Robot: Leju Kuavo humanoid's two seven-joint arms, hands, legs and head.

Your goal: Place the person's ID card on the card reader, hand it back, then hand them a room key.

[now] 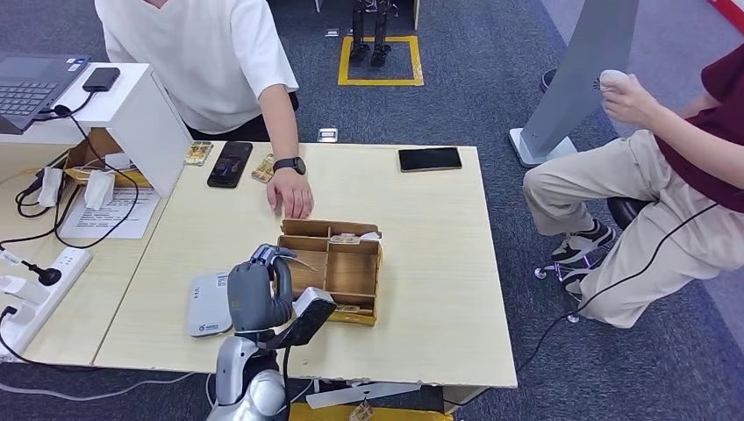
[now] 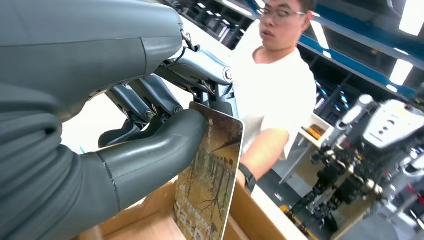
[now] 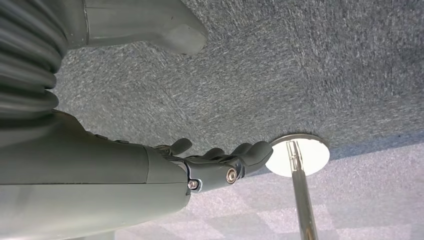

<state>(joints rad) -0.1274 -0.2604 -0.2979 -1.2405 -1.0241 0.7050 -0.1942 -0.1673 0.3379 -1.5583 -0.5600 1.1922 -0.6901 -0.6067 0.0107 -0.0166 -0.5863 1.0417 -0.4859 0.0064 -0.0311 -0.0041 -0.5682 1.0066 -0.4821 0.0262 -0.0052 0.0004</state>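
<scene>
My left hand (image 1: 261,294) hovers over the left side of the wooden divided box (image 1: 329,230). It pinches a card with a brownish picture (image 2: 210,180) between thumb and fingers, held upright above the box's wall (image 2: 250,212). The white card reader (image 1: 207,305) lies flat on the table just left of that hand. Across the table, the person's hand (image 1: 291,191) rests palm down behind the box. A small brownish card (image 1: 263,168) lies by their wrist. My right hand (image 3: 210,165) hangs over the carpet and holds nothing, its fingers apart and slightly curled.
A black phone (image 1: 230,164) and another card (image 1: 198,153) lie at the back left; a second phone (image 1: 430,159) lies back right. Similar cards sit in the box's far cells (image 1: 354,238). A white stand (image 1: 132,114) with laptop and cables is left. A seated person (image 1: 667,175) is right.
</scene>
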